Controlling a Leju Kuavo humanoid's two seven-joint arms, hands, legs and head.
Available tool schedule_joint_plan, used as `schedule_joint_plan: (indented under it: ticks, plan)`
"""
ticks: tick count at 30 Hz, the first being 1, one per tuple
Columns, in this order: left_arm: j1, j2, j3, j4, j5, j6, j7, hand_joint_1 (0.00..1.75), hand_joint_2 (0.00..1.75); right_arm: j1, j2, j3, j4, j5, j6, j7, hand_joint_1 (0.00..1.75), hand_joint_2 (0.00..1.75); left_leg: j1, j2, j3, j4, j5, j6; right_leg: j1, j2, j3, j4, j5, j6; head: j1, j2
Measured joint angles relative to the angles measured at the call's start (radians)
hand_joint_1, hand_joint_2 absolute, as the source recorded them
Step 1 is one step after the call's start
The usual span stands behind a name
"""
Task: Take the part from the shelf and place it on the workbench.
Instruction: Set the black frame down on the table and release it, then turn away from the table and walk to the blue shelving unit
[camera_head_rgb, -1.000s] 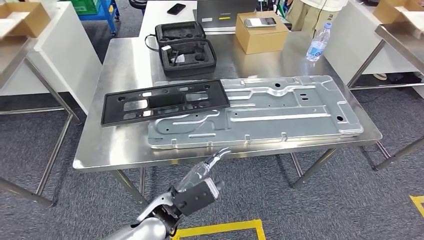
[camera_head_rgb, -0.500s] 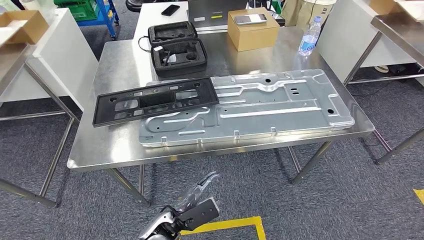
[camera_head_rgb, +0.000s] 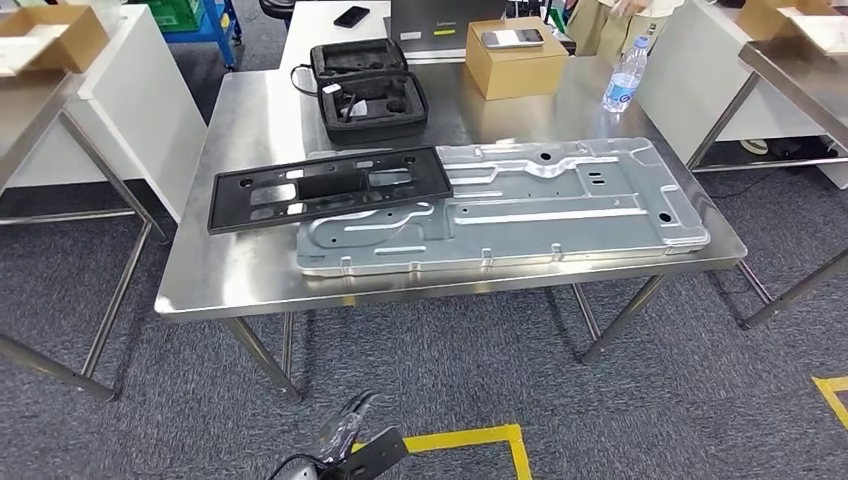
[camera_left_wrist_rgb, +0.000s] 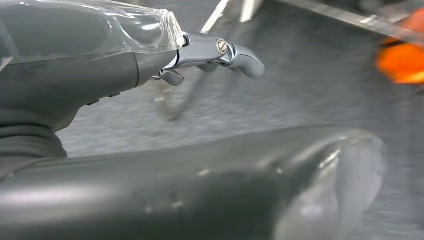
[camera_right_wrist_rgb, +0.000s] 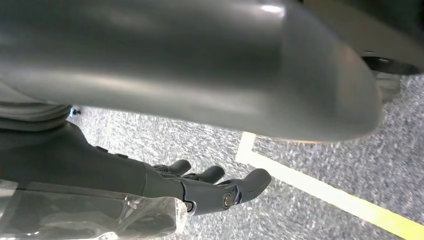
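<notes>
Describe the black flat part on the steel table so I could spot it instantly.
On the shiny stainless-steel workbench, find the large silver stamped metal panel. Overlapping its left end lies the flat black rectangular plastic frame, the only matte black slab with cut-out windows, unlike the padded open black case behind.

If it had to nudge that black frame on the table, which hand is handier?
Probably the left. The left hand hangs empty, out in front, below the table edge on the black frame's side. The right hand, also empty, hangs close to the body above the floor.

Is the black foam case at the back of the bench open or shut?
Open. The black foam case lies with both halves spread flat on the workbench, moulded cutouts facing up.
</notes>
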Motion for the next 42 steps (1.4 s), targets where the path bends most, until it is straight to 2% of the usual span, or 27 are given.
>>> schedule_joint_plan:
  ticks: [1,2,3,4,6,8,11,13,16,17,18,19,20,22,24,26,27,28,29,31,32,33,34,35,37,39,42]
  plan:
    - [0.005,0.001,0.003,0.025,-0.005,0.001,0.015,0.0,0.0,0.0,0.0,0.0,0.0,0.001,0.0,0.002,0.0,0.0,0.0,0.0,-0.008,0.001,0.006,0.0,-0.001,0.0,-0.021,0.07,-0.038,0.003,0.0,0.0]
    - [0.011,0.002,0.005,0.05,-0.009,0.001,0.029,0.0,0.0,0.001,0.0,0.0,0.0,0.003,0.0,0.005,0.0,0.0,0.0,0.001,-0.016,0.001,0.012,-0.001,-0.001,0.0,-0.03,0.116,-0.057,0.005,0.0,0.0]
    - [0.018,0.004,0.006,0.076,-0.013,0.0,0.042,0.0,0.0,0.001,0.0,0.0,0.0,0.004,0.001,0.007,0.0,0.0,0.0,0.001,-0.023,0.002,0.017,-0.002,-0.002,0.0,-0.02,0.125,-0.056,0.006,0.0,0.0]
    - [0.024,0.006,0.008,0.099,-0.016,-0.001,0.052,0.0,0.0,0.001,0.0,0.0,0.0,0.006,0.001,0.008,0.0,0.0,0.0,0.001,-0.029,0.002,0.022,-0.005,-0.002,0.0,0.011,0.091,-0.038,0.005,0.0,0.0]
    - [0.034,0.01,0.014,0.138,-0.013,-0.006,0.065,0.0,0.0,0.0,0.0,0.0,0.0,0.007,0.001,0.009,0.0,0.0,0.0,-0.001,-0.038,0.002,0.032,-0.012,-0.002,0.001,0.114,-0.065,0.012,0.002,0.0,0.0]
    - [0.04,0.015,0.024,0.172,0.002,-0.016,0.075,0.0,0.0,-0.004,0.0,0.0,0.0,0.009,0.001,0.009,0.0,0.0,-0.002,-0.002,-0.041,0.001,0.042,-0.024,0.003,0.004,0.183,-0.179,0.04,-0.008,-0.001,0.0]
    - [0.057,0.023,0.036,0.219,0.028,-0.03,0.088,0.0,0.0,-0.004,0.001,0.0,0.0,0.01,0.003,0.01,0.0,0.0,-0.002,-0.002,-0.045,0.002,0.054,-0.041,0.007,0.005,0.182,-0.194,0.052,-0.026,-0.002,0.0]
    - [0.074,0.029,0.046,0.248,0.044,-0.037,0.096,0.0,0.0,-0.004,0.001,0.0,0.0,0.011,0.004,0.01,0.0,0.0,0.0,-0.003,-0.064,0.038,0.013,-0.051,0.004,0.002,0.166,-0.196,0.067,-0.043,-0.003,0.0]
    - [0.089,0.037,0.061,0.284,0.073,-0.044,0.106,0.0,0.0,-0.005,0.002,0.0,0.0,0.012,0.005,0.01,0.0,0.0,0.002,-0.003,-0.121,0.216,-0.127,-0.059,0.007,-0.001,0.13,-0.196,0.093,-0.058,-0.007,0.0]
    - [0.093,0.038,0.067,0.298,0.086,-0.046,0.11,0.0,0.0,-0.005,0.002,0.0,0.0,0.012,0.005,0.01,0.0,0.0,0.002,-0.003,-0.132,0.274,-0.149,-0.06,0.009,-0.002,0.117,-0.196,0.102,-0.06,-0.007,0.0]
    - [0.099,0.04,0.074,0.311,0.099,-0.048,0.117,0.0,0.0,-0.005,0.002,0.0,0.0,0.013,0.005,0.011,0.0,0.0,0.002,-0.003,-0.13,0.307,-0.148,-0.06,0.011,-0.003,0.104,-0.195,0.111,-0.061,-0.007,0.0]
    - [0.107,0.042,0.082,0.325,0.111,-0.051,0.124,0.0,0.0,-0.005,0.002,0.0,0.0,0.014,0.005,0.012,0.0,0.0,0.002,-0.003,-0.111,0.306,-0.126,-0.058,0.013,-0.003,0.091,-0.195,0.121,-0.062,-0.007,0.0]
    - [0.115,0.043,0.089,0.336,0.12,-0.052,0.131,0.0,0.0,-0.005,0.002,0.001,0.0,0.016,0.005,0.012,0.0,0.0,0.001,-0.003,-0.074,0.265,-0.094,-0.054,0.015,-0.003,0.08,-0.194,0.13,-0.061,-0.007,0.0]
    - [0.125,0.047,0.101,0.354,0.128,-0.054,0.148,0.0,0.0,-0.005,0.002,0.001,0.0,0.017,0.005,0.014,0.0,0.0,-0.004,-0.002,0.03,0.115,-0.057,-0.043,0.019,-0.002,0.064,-0.192,0.145,-0.057,-0.008,0.0]
    - [0.128,0.05,0.107,0.371,0.126,-0.052,0.173,0.0,0.0,-0.006,0.004,0.001,0.0,0.019,0.004,0.015,0.0,0.0,-0.009,-0.003,0.105,-0.011,-0.067,-0.031,0.023,-0.005,0.057,-0.19,0.158,-0.05,-0.007,0.0]
    - [0.139,0.052,0.11,0.388,0.122,-0.051,0.203,0.0,0.0,-0.006,0.004,0.001,0.0,0.02,0.004,0.015,0.0,0.0,-0.01,-0.002,0.118,-0.048,-0.071,-0.022,0.023,-0.006,0.053,-0.189,0.171,-0.04,-0.006,0.0]
    - [0.148,0.053,0.111,0.396,0.119,-0.052,0.217,0.0,0.0,-0.005,0.004,0.002,0.0,0.02,0.003,0.016,0.0,0.0,-0.008,0.0,0.111,-0.047,-0.063,-0.017,0.022,-0.004,0.048,-0.183,0.164,-0.035,-0.007,0.0]
    - [0.157,0.054,0.113,0.403,0.116,-0.053,0.229,0.0,0.0,-0.004,0.003,0.002,0.0,0.02,0.002,0.016,0.0,0.0,-0.006,0.002,0.103,-0.047,-0.054,-0.011,0.02,-0.003,0.039,-0.162,0.14,-0.029,-0.006,0.0]
    - [0.165,0.056,0.115,0.41,0.113,-0.054,0.24,0.0,0.0,-0.003,0.003,0.002,0.0,0.02,0.002,0.016,0.0,0.0,-0.004,0.003,0.093,-0.048,-0.044,-0.005,0.017,-0.002,0.024,-0.121,0.098,-0.023,-0.005,0.0]
    - [0.175,0.059,0.118,0.423,0.112,-0.057,0.255,0.0,0.0,-0.002,0.004,0.002,0.0,0.018,0.0,0.016,0.0,0.0,-0.004,0.004,0.07,-0.048,-0.026,0.001,0.01,-0.001,-0.015,0.014,-0.004,-0.013,-0.002,0.0]
    - [0.181,0.061,0.12,0.429,0.113,-0.059,0.26,0.0,0.0,-0.002,0.004,0.002,0.0,0.018,0.0,0.016,0.0,0.0,-0.005,0.004,0.059,-0.047,-0.017,0.0,0.007,-0.001,-0.029,0.08,-0.033,-0.01,-0.002,0.0]
    - [0.186,0.062,0.121,0.434,0.116,-0.062,0.265,0.0,0.0,-0.002,0.004,0.002,0.0,0.016,0.0,0.016,0.0,0.0,-0.005,0.005,0.048,-0.047,-0.01,-0.002,0.005,-0.002,-0.031,0.121,-0.038,-0.007,-0.002,0.0]
    - [0.19,0.063,0.123,0.438,0.12,-0.064,0.267,0.0,0.0,-0.002,0.004,0.002,0.0,0.015,0.0,0.016,0.0,0.0,-0.005,0.005,0.04,-0.046,-0.003,-0.004,0.004,-0.002,-0.014,0.124,-0.019,-0.007,-0.002,0.0]
    - [0.193,0.064,0.124,0.441,0.123,-0.067,0.27,0.0,0.0,-0.001,0.004,0.002,0.0,0.014,0.0,0.016,0.0,0.0,-0.004,0.006,0.032,-0.044,0.004,-0.006,0.003,-0.002,0.022,0.086,0.012,-0.007,-0.002,0.0]
    - [0.195,0.064,0.126,0.446,0.125,-0.068,0.271,0.0,0.0,-0.003,0.004,0.002,0.0,0.012,-0.001,0.016,0.0,0.0,-0.006,0.004,0.02,-0.039,0.013,-0.013,0.004,-0.001,0.132,-0.067,0.057,-0.013,-0.002,0.0]
    - [0.195,0.064,0.126,0.449,0.125,-0.065,0.267,0.0,0.0,-0.007,0.003,0.002,0.0,0.011,-0.003,0.015,0.0,0.0,-0.008,0.004,0.012,-0.034,0.022,-0.024,0.008,-0.001,0.206,-0.188,0.055,-0.019,-0.002,0.0]
    - [0.195,0.065,0.126,0.454,0.124,-0.059,0.256,0.0,0.0,-0.008,0.004,0.002,0.0,0.01,-0.004,0.015,0.0,0.0,-0.009,0.005,-0.002,-0.024,0.03,-0.042,0.008,-0.001,0.21,-0.222,0.047,-0.033,-0.002,0.0]
